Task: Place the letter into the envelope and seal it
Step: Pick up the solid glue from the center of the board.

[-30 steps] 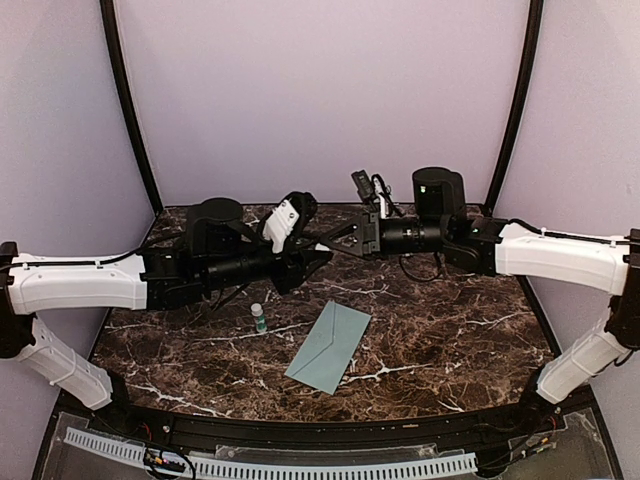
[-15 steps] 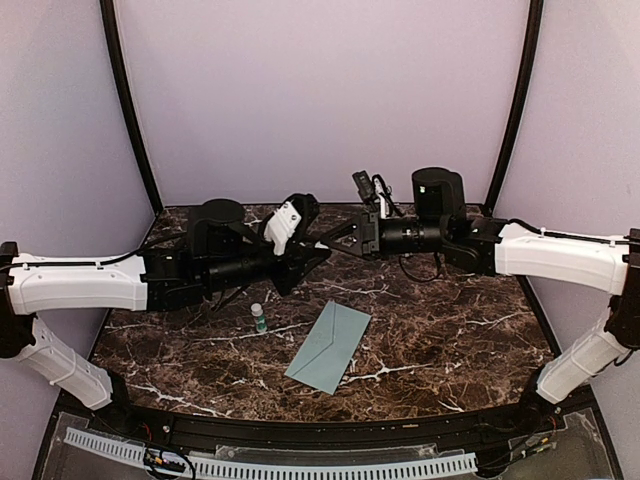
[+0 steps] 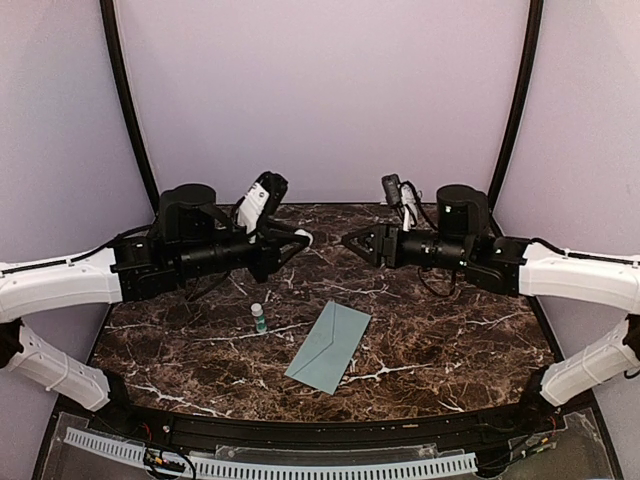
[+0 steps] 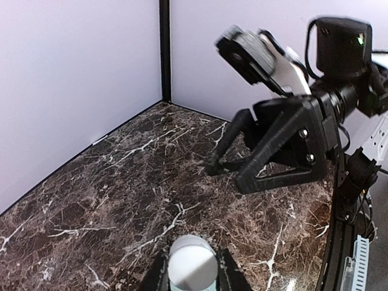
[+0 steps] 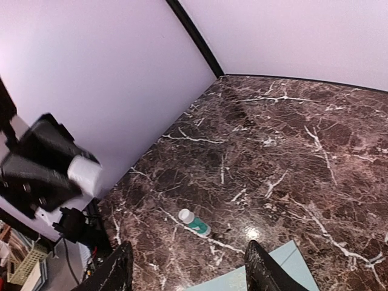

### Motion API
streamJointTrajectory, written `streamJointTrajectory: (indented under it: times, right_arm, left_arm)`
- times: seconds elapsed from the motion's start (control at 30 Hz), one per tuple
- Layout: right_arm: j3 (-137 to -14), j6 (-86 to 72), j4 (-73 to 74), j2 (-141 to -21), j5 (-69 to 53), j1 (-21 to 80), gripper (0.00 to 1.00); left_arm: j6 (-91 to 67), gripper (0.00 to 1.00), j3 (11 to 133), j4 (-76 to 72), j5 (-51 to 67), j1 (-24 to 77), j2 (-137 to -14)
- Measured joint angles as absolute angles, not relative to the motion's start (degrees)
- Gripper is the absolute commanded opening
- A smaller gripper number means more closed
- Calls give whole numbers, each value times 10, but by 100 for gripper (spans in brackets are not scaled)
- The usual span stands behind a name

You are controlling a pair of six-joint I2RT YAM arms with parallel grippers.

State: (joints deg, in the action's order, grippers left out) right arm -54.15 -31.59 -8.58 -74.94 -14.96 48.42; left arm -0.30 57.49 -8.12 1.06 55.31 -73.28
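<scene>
The pale teal envelope [image 3: 328, 347] lies flat and slanted on the marble table near the front middle; a corner of it shows in the right wrist view [image 5: 294, 257]. The letter is not in view. My left gripper [image 3: 296, 240] hovers above the table's back left, shut on a small white round-ended cylinder [image 4: 193, 267] with a teal edge. My right gripper [image 3: 350, 240] faces it from the right with a gap between them; its jaws are open and empty [image 5: 189, 276]. It also shows open in the left wrist view [image 4: 227, 173].
A small teal bottle with a white cap [image 3: 259, 318] stands left of the envelope; it also shows in the right wrist view [image 5: 195, 222]. Lilac walls and black corner posts enclose the dark marble table [image 3: 450, 340].
The two grippers were almost touching at the back middle; they have drawn apart, the left arm going left and the right arm going right. The envelope and bottle have not moved.
</scene>
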Motion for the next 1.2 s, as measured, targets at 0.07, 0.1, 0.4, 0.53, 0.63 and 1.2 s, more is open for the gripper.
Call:
streamJointTrajectory:
  times: [0.07, 0.1, 0.4, 0.53, 0.63, 1.2]
  right_arm:
    - [-498, -291, -122, -735, -104, 494, 59]
    - [-480, -284, -138, -734, -93, 500, 59]
    - [-452, -197, -271, -921, -16, 622, 56]
    - [-501, -178, -313, -1015, -22, 645, 56]
    - [-543, -171, -333, -1069, -30, 651, 55]
    - [-677, -152, -332, -1211, -36, 663, 52]
  left_arm:
    - [-32, 9, 572, -53, 38, 515, -701]
    - [-43, 9, 571, -41, 52, 496, -690]
    - [-116, 9, 553, 59, 227, 283, -655]
    - [-125, 8, 529, 69, 288, 225, -646]
    - [-128, 8, 510, 66, 323, 194, -631]
    - [-100, 6, 449, 89, 348, 211, -655]
